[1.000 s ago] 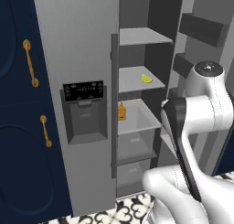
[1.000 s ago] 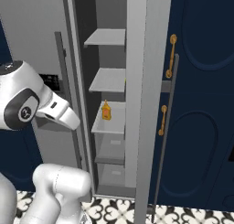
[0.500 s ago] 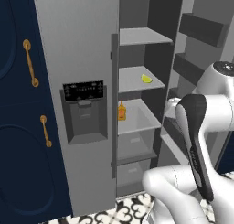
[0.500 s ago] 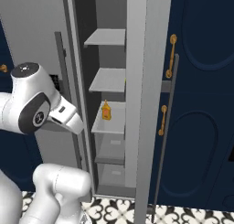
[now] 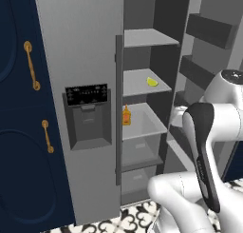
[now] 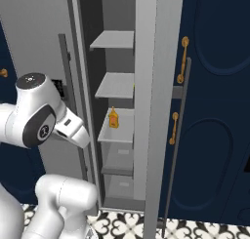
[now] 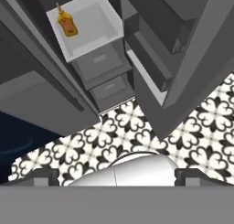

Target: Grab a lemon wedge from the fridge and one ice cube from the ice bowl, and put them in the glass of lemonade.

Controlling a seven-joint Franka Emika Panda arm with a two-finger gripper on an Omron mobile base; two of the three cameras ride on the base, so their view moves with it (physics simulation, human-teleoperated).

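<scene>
Inside the open fridge [image 5: 90, 46], an amber bottle [image 5: 126, 116] stands below the lemon wedge [image 5: 152, 82]; gripper [image 7: 116, 176] fingers apart.

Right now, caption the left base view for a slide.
Open fridge: lemon wedge on a middle shelf, orange bottle one shelf below.

Lemon wedge [image 5: 152, 82] on fridge [image 5: 85, 61] shelf

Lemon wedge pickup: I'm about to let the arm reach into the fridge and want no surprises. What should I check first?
1. Fridge door open: ok.
2. Lemon wedge visible on its shelf: ok.
3. Wedge sits apart from the orange bottle, one shelf lower: ok.
4. Gripper open, empty: ok.
5. Gripper aimed at the wedge: not ok, the hand view looks down at drawers and floor.
6. Wedge within reach: cannot tell.
</scene>
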